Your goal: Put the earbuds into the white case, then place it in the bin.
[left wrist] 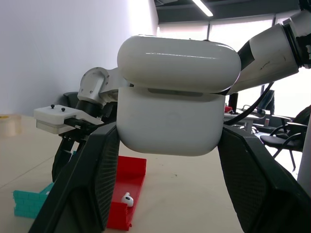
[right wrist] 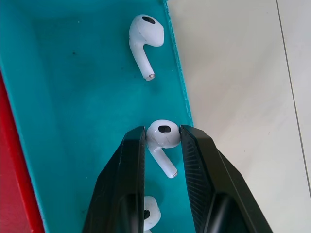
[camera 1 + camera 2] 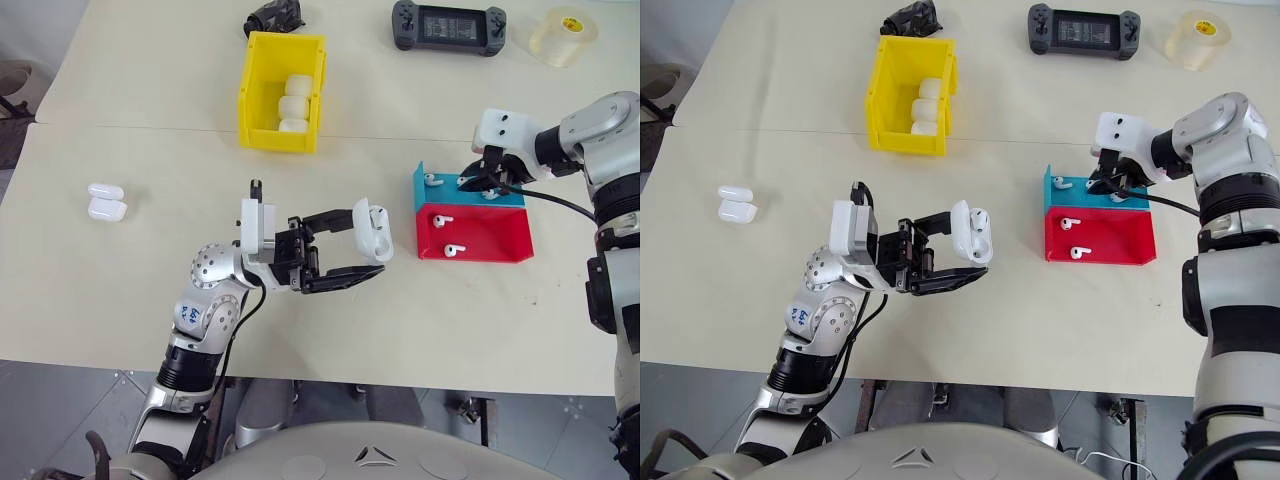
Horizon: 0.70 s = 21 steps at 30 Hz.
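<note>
1. Closest to you, your left gripper (image 3: 368,250) holds the white case (image 3: 371,229) up off the table (image 3: 120,300). Its two black fingers are clamped on the sides of the case.
2. The case is smooth, shiny and round like a pebble. Its lid is flipped open, and you can see one earbud sitting inside.
3. A bit farther, on your right, your right gripper (image 2: 163,138) reaches down into the teal tray (image 2: 73,97). Its fingers are squeezed onto the round head of one of the earbuds (image 2: 162,141). The stem pokes out between them.
4. Two more little white earbuds lie in the teal tray. One is just beside the held one.
5. The red tray (image 3: 480,235) touches the teal tray on the near side. Two earbuds lie in it.
6. On your left, one open white case lies on the table.
7. Farther back stands the bin (image 3: 283,90). It is bright yellow, with white cases stacked inside.
8. At the far edge you see a black game handheld (image 3: 448,26), a roll of clear tape (image 3: 563,35) and a dark crumpled thing (image 3: 274,16).
9. The table is pale cream.
</note>
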Each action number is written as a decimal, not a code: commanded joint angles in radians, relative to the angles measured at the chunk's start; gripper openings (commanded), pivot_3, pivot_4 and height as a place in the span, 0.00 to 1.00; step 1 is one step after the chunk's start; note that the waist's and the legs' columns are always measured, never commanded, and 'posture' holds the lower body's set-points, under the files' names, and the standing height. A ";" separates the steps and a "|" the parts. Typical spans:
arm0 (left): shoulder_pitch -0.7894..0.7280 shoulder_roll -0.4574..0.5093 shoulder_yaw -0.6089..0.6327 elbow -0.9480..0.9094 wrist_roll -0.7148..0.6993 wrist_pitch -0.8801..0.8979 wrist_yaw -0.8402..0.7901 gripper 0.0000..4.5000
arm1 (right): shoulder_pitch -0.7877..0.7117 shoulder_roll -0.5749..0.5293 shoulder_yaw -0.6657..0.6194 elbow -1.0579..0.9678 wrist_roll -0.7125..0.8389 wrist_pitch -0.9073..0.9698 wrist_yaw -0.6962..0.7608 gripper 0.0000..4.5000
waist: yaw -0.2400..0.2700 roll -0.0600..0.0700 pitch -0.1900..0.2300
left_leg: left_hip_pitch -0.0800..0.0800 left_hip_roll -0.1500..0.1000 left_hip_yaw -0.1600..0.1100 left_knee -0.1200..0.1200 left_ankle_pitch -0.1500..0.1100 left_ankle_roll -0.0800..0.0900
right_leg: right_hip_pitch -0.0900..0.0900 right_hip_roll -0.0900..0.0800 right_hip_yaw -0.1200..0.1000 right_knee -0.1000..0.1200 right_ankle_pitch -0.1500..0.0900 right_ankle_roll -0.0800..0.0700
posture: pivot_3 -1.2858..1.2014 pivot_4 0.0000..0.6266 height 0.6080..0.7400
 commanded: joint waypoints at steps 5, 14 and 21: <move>-0.012 -0.002 0.010 -0.014 -0.014 -0.012 -0.005 0.60 | 0.024 -0.002 -0.022 -0.011 0.015 0.015 -0.007 0.11 | 0.000 0.000 0.000 | 0.000 0.000 0.000 0.000 0.000 0.000 | 0.000 0.000 0.000 0.000 0.000 0.000 | 0.52 0.24 1.00; -0.030 -0.004 0.034 0.014 -0.027 -0.006 0.000 0.60 | 0.080 -0.061 -0.264 -0.309 0.317 0.351 0.138 0.11 | 0.002 0.001 0.001 | 0.000 0.000 0.000 0.000 0.000 0.000 | 0.000 0.000 0.000 0.000 0.000 0.000 | 0.52 0.24 1.00; -0.101 -0.007 0.077 0.100 -0.039 0.002 -0.017 0.60 | 0.382 -0.042 -0.560 -0.935 0.768 1.000 0.036 0.11 | 0.026 0.001 0.001 | -0.001 0.000 -0.003 0.001 0.000 0.000 | 0.000 0.000 -0.002 0.000 0.000 0.000 | 0.52 0.24 1.00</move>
